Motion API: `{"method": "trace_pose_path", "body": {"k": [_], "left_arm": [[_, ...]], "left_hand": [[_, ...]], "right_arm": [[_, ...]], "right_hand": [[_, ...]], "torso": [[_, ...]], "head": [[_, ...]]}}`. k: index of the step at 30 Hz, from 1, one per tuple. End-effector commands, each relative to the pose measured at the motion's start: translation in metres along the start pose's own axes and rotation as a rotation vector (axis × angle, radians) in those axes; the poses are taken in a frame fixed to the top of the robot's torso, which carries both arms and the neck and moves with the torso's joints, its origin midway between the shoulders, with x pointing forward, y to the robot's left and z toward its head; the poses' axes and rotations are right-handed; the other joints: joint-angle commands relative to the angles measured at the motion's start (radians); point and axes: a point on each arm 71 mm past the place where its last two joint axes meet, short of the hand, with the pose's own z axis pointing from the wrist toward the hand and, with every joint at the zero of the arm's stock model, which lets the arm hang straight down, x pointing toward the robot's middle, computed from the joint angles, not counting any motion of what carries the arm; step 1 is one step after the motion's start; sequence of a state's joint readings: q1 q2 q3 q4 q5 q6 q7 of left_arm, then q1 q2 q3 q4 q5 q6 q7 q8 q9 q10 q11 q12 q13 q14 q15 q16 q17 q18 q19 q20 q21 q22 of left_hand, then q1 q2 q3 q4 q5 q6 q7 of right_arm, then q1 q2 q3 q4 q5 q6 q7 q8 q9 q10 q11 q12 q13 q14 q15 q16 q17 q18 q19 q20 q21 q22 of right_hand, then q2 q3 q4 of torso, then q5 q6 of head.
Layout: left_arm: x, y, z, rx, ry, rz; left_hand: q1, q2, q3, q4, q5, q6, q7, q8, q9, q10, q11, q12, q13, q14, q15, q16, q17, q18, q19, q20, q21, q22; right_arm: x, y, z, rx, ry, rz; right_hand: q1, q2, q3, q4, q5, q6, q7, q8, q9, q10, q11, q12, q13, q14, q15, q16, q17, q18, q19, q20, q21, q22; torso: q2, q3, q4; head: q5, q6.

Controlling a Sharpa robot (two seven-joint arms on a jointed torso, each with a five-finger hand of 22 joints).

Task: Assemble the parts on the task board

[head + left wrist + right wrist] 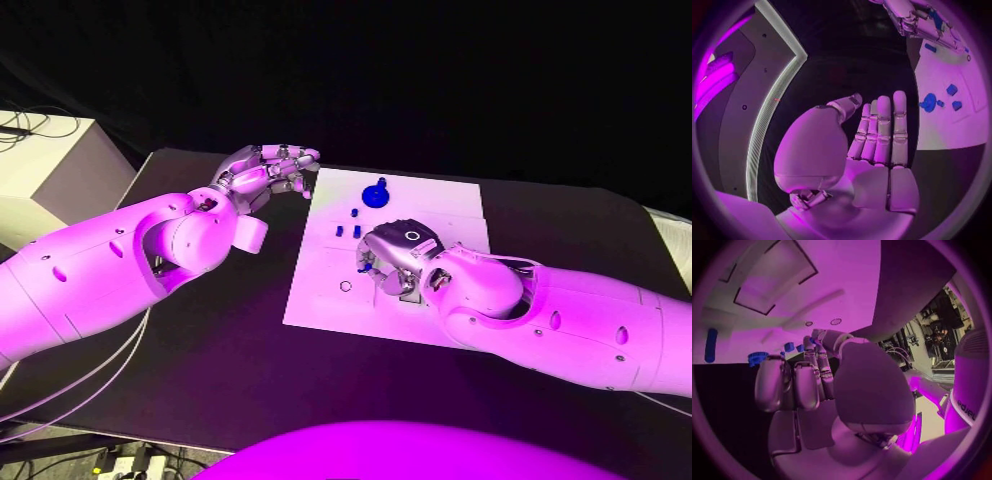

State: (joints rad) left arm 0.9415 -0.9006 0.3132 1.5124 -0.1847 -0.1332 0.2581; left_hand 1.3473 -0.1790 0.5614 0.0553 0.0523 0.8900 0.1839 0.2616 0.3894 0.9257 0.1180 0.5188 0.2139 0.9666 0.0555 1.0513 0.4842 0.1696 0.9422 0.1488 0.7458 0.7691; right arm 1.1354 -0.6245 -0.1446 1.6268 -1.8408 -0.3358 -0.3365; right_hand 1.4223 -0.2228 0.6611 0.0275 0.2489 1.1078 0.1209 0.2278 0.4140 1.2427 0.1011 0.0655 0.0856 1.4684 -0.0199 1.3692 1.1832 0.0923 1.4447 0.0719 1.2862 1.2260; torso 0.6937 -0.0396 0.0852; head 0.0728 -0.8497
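Board: white rectangular task board (433,215) at table centre, long axis running away from robot. Round blue knobbed part (376,195) near board's far edge; small blue block parts (346,229) just nearer. Right hand (392,256) over board's middle, fingers curled down; contents cannot be told. Left hand (270,170) off board's far-left corner, fingers together, empty in left wrist view (873,135). Long blue bar (711,345) seen from right wrist.

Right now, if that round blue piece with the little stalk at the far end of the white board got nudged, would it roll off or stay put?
The round blue piece looks like a flat disc lying on the task board, so it would probably slide rather than roll. Its thin stalk suggests hard, stiff plastic, likely light. On the smooth white surface it may skid easily.
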Motion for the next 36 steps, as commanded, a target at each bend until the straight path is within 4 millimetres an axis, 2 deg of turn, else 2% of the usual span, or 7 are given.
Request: {"method": "trace_pose_path", "body": {"k": [1, 13, 14, 19, 23, 29, 36], "left_arm": [[0.002, -0.001, 0.000, 0.004, 0.016, -0.008], [0.003, 0.000, 0.000, 0.003, 0.021, -0.005], [0.002, 0.000, 0.000, 0.003, 0.020, -0.004], [0.002, -0.001, 0.000, 0.003, 0.020, -0.002], [0.002, -0.001, 0.000, 0.002, 0.021, -0.002], [0.002, 0.000, 0.000, 0.002, 0.020, -0.002], [0.003, 0.000, 0.001, 0.002, 0.022, -0.003]], "left_hand": [[0.008, -0.002, -0.007, 0.001, 0.001, -0.004, 0.000, 0.004, -0.001, -0.005, 0.004, -0.006, -0.002, 0.009, 0.000, -0.006, -0.002, 0.014, 0.008, 0.002, -0.004, -0.002], [0.008, -0.002, -0.007, 0.001, 0.001, -0.004, 0.000, 0.004, -0.001, -0.005, 0.004, -0.006, -0.002, 0.009, 0.000, -0.006, -0.002, 0.014, 0.008, 0.002, -0.004, -0.002], [0.007, -0.003, -0.008, 0.002, 0.001, -0.005, 0.000, 0.004, -0.002, -0.006, 0.005, -0.007, -0.002, 0.008, 0.000, -0.007, -0.002, 0.014, 0.008, 0.002, -0.005, -0.003], [0.007, -0.003, -0.008, 0.002, 0.001, -0.005, 0.000, 0.004, -0.002, -0.006, 0.005, -0.007, -0.002, 0.008, 0.000, -0.007, -0.002, 0.014, 0.008, 0.002, -0.005, -0.003], [0.007, -0.003, -0.008, 0.002, 0.001, -0.005, 0.000, 0.004, -0.002, -0.006, 0.005, -0.007, -0.002, 0.008, 0.000, -0.007, -0.002, 0.014, 0.008, 0.002, -0.005, -0.003], [0.007, -0.002, -0.009, 0.003, 0.001, -0.006, 0.000, 0.004, -0.002, -0.007, 0.005, -0.008, -0.003, 0.008, 0.000, -0.007, -0.002, 0.014, 0.008, 0.002, -0.007, -0.004], [0.007, -0.002, -0.009, 0.003, 0.001, -0.006, 0.000, 0.004, -0.002, -0.007, 0.005, -0.008, -0.003, 0.008, 0.000, -0.007, -0.002, 0.014, 0.008, 0.002, -0.007, -0.004]], "right_arm": [[0.000, 0.005, 0.002, 0.025, 0.090, -0.128], [-0.010, 0.019, 0.011, 0.085, 0.100, -0.275], [-0.011, 0.019, 0.012, 0.091, 0.097, -0.280], [-0.011, 0.021, 0.013, 0.098, 0.100, -0.291], [-0.011, 0.022, 0.013, 0.094, 0.105, -0.289], [-0.010, 0.021, 0.014, 0.086, 0.112, -0.279], [-0.008, 0.020, 0.017, 0.082, 0.136, -0.269]], "right_hand": [[0.002, 0.011, 0.001, -0.004, 0.002, 0.005, 0.004, 0.006, 0.001, 0.049, -0.044, 0.003, 0.010, 0.036, -0.006, 0.005, 0.000, -0.020, 0.003, 0.000, 0.005, 0.001], [0.001, 0.013, 0.005, -0.007, 0.004, 0.003, 0.003, 0.005, 0.002, 0.047, -0.044, 0.002, 0.009, 0.035, -0.006, 0.005, -0.002, -0.020, 0.003, 0.000, 0.007, 0.005], [0.001, 0.013, 0.005, -0.007, 0.004, 0.003, 0.003, 0.005, 0.002, 0.047, -0.044, 0.002, 0.009, 0.035, -0.006, 0.005, -0.002, -0.021, 0.003, 0.000, 0.008, 0.006], [-0.004, 0.014, 0.006, -0.006, 0.002, 0.001, 0.005, 0.005, 0.002, 0.047, -0.043, 0.001, 0.009, 0.034, -0.006, 0.004, -0.004, -0.021, 0.002, 0.001, 0.008, 0.006], [-0.012, 0.018, 0.009, -0.004, -0.006, -0.002, 0.008, 0.005, 0.004, 0.046, -0.041, 0.000, 0.009, 0.033, -0.004, 0.004, -0.007, -0.020, 0.000, 0.003, 0.008, 0.007], [-0.018, 0.026, 0.012, -0.002, -0.011, -0.009, 0.010, 0.003, 0.007, 0.044, -0.040, 0.000, 0.009, 0.033, -0.003, 0.004, -0.008, -0.020, -0.002, 0.004, 0.006, 0.005], [-0.019, 0.026, 0.013, -0.002, -0.012, -0.010, 0.010, 0.003, 0.008, 0.044, -0.040, -0.001, 0.009, 0.033, -0.002, 0.005, -0.007, -0.020, -0.002, 0.005, 0.005, 0.005]], "torso": [[-0.001, -0.0004, -0.0001], [0.001, -0.0006, 0.0020], [0.000, -0.0015, 0.0018], [0.002, -0.0004, 0.0006], [0.002, -0.0010, 0.0008], [0.001, 0.0010, 0.0006], [0.001, 0.0014, 0.0017]], "head": [[-0.001, -0.001], [0.003, -0.003], [0.004, -0.003], [0.007, -0.004], [0.008, -0.005], [0.012, -0.009], [0.018, -0.017]]}}
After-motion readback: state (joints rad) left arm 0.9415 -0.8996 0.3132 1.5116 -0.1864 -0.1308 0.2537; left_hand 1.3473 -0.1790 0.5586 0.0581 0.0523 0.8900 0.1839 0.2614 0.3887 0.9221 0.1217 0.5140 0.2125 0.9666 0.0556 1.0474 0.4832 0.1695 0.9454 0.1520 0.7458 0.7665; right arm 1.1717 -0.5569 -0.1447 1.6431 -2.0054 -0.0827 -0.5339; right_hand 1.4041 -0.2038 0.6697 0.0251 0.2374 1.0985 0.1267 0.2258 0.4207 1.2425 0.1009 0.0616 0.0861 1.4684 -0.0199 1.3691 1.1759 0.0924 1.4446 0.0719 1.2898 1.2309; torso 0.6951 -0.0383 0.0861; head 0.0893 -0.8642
